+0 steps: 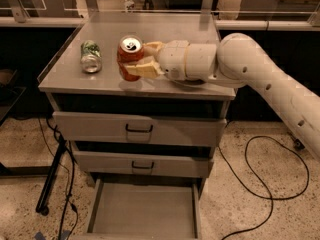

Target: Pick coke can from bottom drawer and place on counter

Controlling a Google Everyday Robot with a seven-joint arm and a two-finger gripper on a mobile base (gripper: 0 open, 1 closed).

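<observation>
The coke can [130,55], red with a silver top, is upright over the counter [100,79], near its middle. My gripper [139,58] is shut on the coke can, its tan fingers [141,70] on either side of it, and my white arm reaches in from the right. The can's base is at or just above the counter top; I cannot tell if it touches. The bottom drawer [142,211] is pulled open below, and no can shows inside it.
A green-and-white can [90,57] lies on its side on the counter, left of the coke can. A white bowl is mostly hidden under my arm. Two upper drawers with black handles [139,129] are shut. A black cable [260,184] lies on the floor at right.
</observation>
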